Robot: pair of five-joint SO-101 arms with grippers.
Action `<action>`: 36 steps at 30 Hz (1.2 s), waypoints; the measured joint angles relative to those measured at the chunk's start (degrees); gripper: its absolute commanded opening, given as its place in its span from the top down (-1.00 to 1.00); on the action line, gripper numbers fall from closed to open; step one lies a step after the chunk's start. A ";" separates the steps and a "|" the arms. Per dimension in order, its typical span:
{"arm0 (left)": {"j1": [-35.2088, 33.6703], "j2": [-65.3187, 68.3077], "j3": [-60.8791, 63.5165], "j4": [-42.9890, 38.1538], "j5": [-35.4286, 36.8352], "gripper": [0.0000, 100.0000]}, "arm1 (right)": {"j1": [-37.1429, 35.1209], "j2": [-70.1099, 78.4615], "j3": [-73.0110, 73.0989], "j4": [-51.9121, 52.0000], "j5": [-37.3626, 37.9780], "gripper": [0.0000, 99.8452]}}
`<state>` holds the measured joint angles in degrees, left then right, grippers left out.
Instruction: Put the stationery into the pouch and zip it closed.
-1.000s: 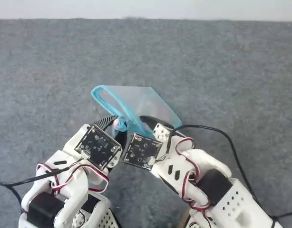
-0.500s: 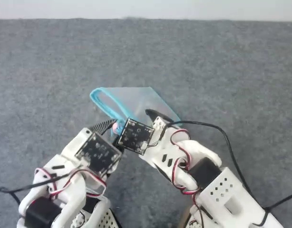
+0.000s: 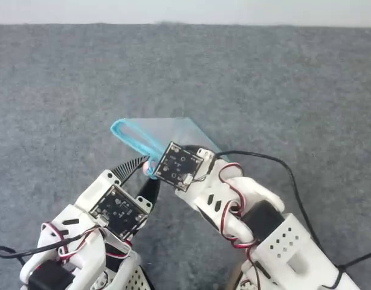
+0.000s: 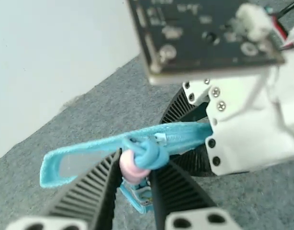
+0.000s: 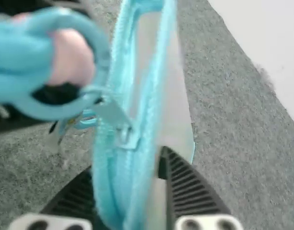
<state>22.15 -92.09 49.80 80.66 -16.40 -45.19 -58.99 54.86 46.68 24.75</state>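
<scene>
High view: a clear pouch [image 3: 180, 129] with a blue zip rim is held up above the grey table [image 3: 282, 84], just ahead of both arms. My left hand [image 3: 142, 169] comes in from the near left and is clenched at the pouch's near corner, on the zip pull [image 3: 148, 161]. The right arm [image 3: 234, 199] reaches to the same corner from the near right, and its wrist board covers what it holds. From that corner the blue rim runs away to the far left.

Left wrist view: my left hand's two ribbed fingers [image 4: 92, 199] pinch the pull, a pink bead on a knotted blue cord. The right hand [image 4: 200, 135] is clamped on the rim just beyond the pull. The rim stretches the other way as a long blue loop with its two sides apart, so I judge the mouth is open there.

Right wrist view: the right hand grasps the rim edge-on between its fingers, with the slider and bead close in front.

I cannot make out any stationery inside the pouch. Closing looks to turn on drawing the pull along the rim's long axis, away from the right hand. The left hand has the pull, and the right hand anchors the end.
</scene>
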 measured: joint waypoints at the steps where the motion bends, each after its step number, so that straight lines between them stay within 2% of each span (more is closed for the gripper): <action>1: 0.00 0.00 0.00 0.00 0.00 0.98 | 0.09 0.00 0.00 0.00 0.00 0.98; 6: -0.18 -0.09 2.20 -0.97 0.00 0.98 | 1.58 -0.79 -0.53 2.55 0.00 0.99; 13: -10.99 -0.18 13.27 -11.78 0.00 0.98 | 2.02 -8.18 -0.70 9.14 0.00 0.99; 16: -12.84 -0.09 16.09 -15.21 0.00 0.98 | 2.02 -10.73 -0.70 11.08 0.00 0.99; 24: -13.63 -0.26 16.53 -16.09 0.00 0.98 | 1.58 -12.13 -0.79 13.10 0.70 0.99; 30: -18.73 -0.26 16.53 -16.26 0.00 0.98 | -0.70 -12.22 -0.88 14.33 2.02 0.99; 36: -20.31 -0.26 16.62 -16.26 0.00 0.98 | -1.05 -13.36 -0.88 15.21 2.46 0.99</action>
<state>1.85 -92.35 66.42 64.40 -16.40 -46.24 -72.35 53.98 61.89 27.21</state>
